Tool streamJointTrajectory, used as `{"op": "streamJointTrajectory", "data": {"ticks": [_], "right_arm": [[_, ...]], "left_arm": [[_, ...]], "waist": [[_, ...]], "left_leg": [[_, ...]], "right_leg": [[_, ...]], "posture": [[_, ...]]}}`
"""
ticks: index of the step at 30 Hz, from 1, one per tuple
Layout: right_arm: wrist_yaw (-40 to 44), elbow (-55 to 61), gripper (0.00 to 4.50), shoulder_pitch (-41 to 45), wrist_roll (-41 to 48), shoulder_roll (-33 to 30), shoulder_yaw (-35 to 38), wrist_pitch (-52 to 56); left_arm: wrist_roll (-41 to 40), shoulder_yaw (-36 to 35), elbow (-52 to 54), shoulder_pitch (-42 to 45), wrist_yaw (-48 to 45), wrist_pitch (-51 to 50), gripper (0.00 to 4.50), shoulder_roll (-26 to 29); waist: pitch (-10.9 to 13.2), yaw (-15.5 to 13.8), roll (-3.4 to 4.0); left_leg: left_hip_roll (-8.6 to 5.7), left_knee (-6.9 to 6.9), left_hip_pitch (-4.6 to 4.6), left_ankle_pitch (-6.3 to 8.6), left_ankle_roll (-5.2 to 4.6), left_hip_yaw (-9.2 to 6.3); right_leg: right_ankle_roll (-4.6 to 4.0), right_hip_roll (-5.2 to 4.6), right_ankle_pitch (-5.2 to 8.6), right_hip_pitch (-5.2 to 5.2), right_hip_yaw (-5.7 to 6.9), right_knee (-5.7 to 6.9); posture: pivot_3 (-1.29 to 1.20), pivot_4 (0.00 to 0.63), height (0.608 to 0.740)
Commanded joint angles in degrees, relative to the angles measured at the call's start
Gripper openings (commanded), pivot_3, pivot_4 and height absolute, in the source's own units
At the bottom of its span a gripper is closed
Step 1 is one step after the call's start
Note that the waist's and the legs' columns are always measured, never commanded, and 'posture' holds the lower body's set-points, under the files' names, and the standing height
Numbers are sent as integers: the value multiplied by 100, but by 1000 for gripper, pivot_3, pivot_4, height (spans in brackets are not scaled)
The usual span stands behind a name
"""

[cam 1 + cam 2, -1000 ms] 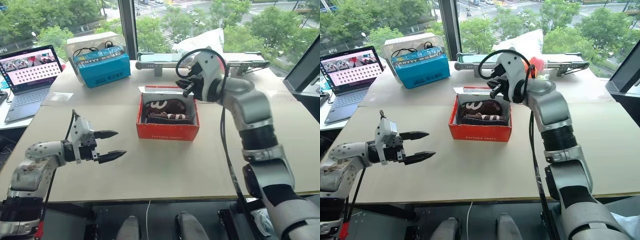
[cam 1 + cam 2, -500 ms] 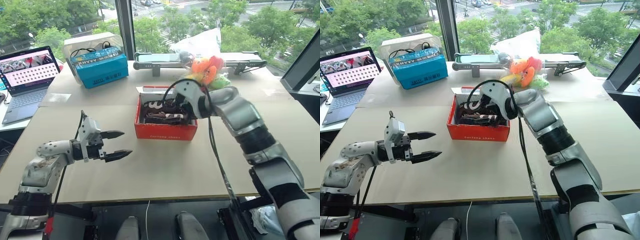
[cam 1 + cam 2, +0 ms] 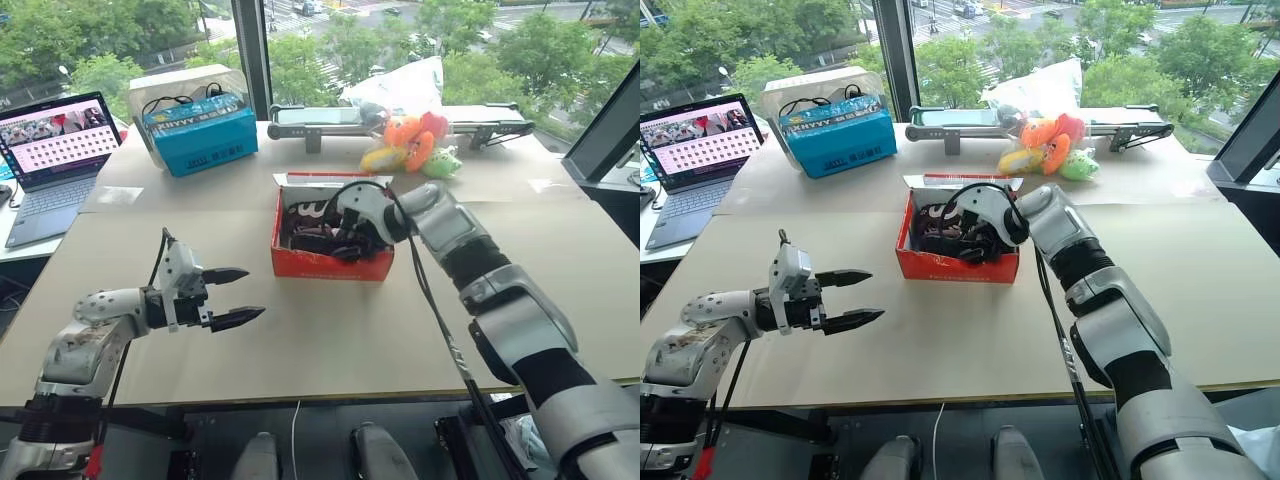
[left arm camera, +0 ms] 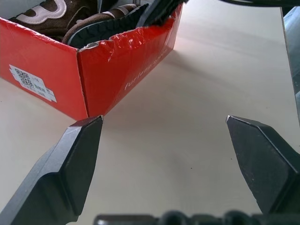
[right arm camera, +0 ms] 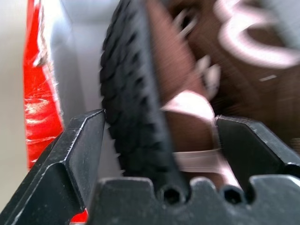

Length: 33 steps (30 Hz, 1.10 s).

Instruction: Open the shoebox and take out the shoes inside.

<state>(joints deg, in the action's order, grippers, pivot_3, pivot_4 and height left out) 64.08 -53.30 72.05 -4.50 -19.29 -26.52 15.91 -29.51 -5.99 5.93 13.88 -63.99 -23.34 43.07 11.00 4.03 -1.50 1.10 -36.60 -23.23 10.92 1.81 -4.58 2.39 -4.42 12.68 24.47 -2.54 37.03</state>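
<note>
The red shoebox (image 3: 330, 266) stands open at the middle of the table, its lid (image 3: 318, 180) behind it. Two dark brown shoes (image 3: 305, 212) with white markings lie inside. My right gripper (image 3: 346, 238) reaches down into the box. In the right wrist view it (image 5: 159, 136) is open, its fingers on either side of one shoe (image 5: 140, 117) that lies on its side, black sole showing. My left gripper (image 3: 250, 293) hovers open over the table, left of the box and nearer me, holding nothing. From the left wrist, the box's near corner (image 4: 89, 75) lies ahead of the fingers (image 4: 79, 154).
A blue box with cables (image 3: 195, 130) in a clear tub sits at the back left, beside a laptop (image 3: 60, 150). Orange and green plush toys (image 3: 410, 145), a white bag (image 3: 400, 85) and a long grey device (image 3: 400, 115) line the back edge by the window.
My right arm has come down from above the box into it, and its gripper has gone from shut to open around a shoe. The left arm has kept its place.
</note>
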Motion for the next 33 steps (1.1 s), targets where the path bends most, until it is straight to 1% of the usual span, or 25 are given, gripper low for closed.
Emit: {"op": "streamJointTrajectory", "data": {"ticks": [1,6,9,11,14,18,22,28,29,33], "right_arm": [[84,-703,4416,63,-353,136,-88,-413],[-157,-1329,4416,242,-568,286,100,-710],[-280,-1442,3693,374,-578,327,273,-787],[-295,-1463,2957,410,-624,338,321,-851],[-276,-1461,1984,460,-684,342,368,-862],[-245,-1427,850,498,-735,324,446,-869],[-378,-1411,850,625,-752,245,578,-818],[192,-791,850,947,-478,3,837,-492],[309,-616,850,959,-436,-49,870,-392],[602,350,850,832,-197,-240,1110,165]], "left_arm": [[-129,-193,237,-44,26,-52,4500,77],[-132,-195,301,-62,64,-94,4500,60],[-124,-188,273,-18,76,-97,4500,49],[-103,-179,232,7,73,-77,4500,49],[-71,-150,160,70,70,-48,4500,37],[-55,-115,124,123,67,-36,4500,13],[-41,-78,86,173,54,-29,4500,-15],[-58,-68,49,205,24,-48,4500,-36],[-58,-68,41,209,19,-44,4500,-38],[-38,-59,-11,268,49,-18,4500,-78]], "waist": [[0,-1,0],[-1,-20,-2],[-1,-19,-2],[-1,-17,-1],[-1,-16,-2],[-1,-14,-1],[-1,-16,-1],[2,-20,3],[3,-15,3],[3,6,3]], "left_leg": [[1,0,4,0,0,0],[-1,0,24,0,0,0],[-1,0,28,0,0,0],[0,0,25,0,0,0],[-1,0,24,0,0,0],[-1,0,30,0,1,0],[-1,0,28,0,1,-1],[-2,0,-3,0,1,-1],[-2,0,-7,0,1,-1],[-2,0,-6,0,1,-1]], "right_leg": [[0,1,0,-4,0,0],[10,0,6,-25,0,1],[10,0,6,-28,0,1],[9,0,5,-24,0,2],[6,0,4,-24,0,2],[9,0,5,-28,0,4],[9,1,5,-25,0,5],[-8,-1,-4,3,0,4],[-25,-1,-15,6,0,4],[-26,0,-15,8,0,5]], "posture": [[0,150,715],[0,150,715],[0,150,715],[0,150,715],[0,150,715],[0,150,715],[0,150,715],[0,150,715],[0,150,715],[0,150,715]]}}
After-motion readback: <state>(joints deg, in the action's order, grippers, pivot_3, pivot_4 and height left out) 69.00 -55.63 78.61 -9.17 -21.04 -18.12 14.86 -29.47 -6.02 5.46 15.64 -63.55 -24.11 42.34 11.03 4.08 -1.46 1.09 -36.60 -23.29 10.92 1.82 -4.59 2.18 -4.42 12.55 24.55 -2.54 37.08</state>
